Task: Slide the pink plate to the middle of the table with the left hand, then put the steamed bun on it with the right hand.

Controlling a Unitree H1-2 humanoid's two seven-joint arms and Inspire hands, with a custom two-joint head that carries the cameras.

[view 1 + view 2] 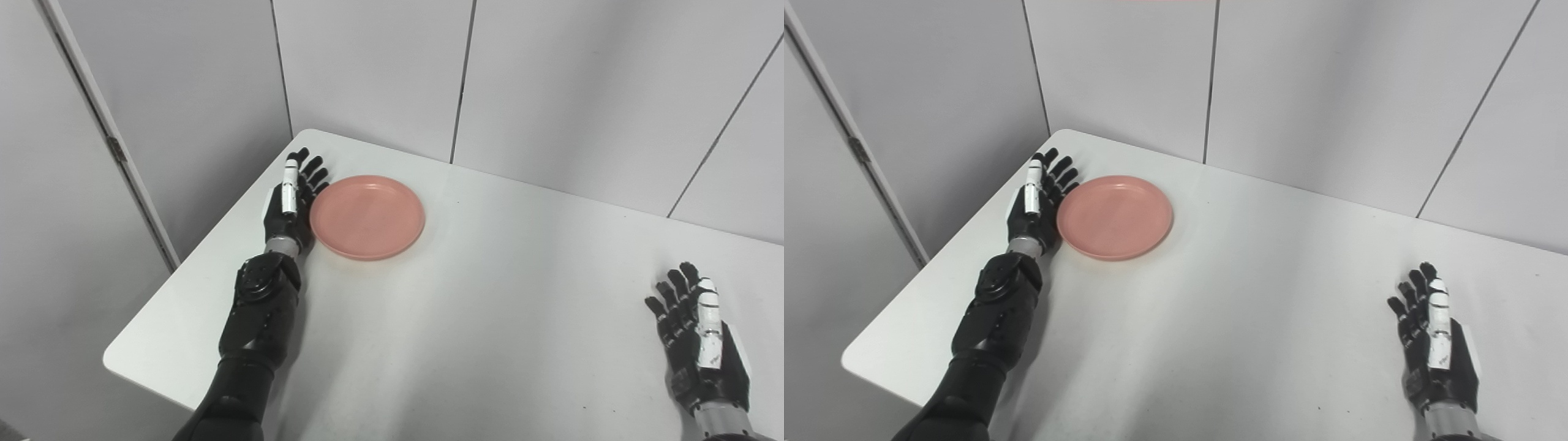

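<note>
A plain white rectangular table with rounded corners (465,318) stands in a corner of pale grey wall panels (367,67) split by thin dark vertical seams; a lighter upright strip with a small metal hinge (116,149) runs down the wall on the left. The round, shallow pink plate (367,215) lies flat toward the table's far left part, near the left edge. The black-and-white left hand (291,205) rests edge-on just at the plate's left rim, fingers (312,168) straight and slightly fanned, gripping nothing; whether the palm actually touches the rim cannot be told for sure. The right hand (698,343) sits low over the near right side of the table, well apart from the plate, its fingers (670,294) extended and spread, empty. No steamed bun shows in either view.
</note>
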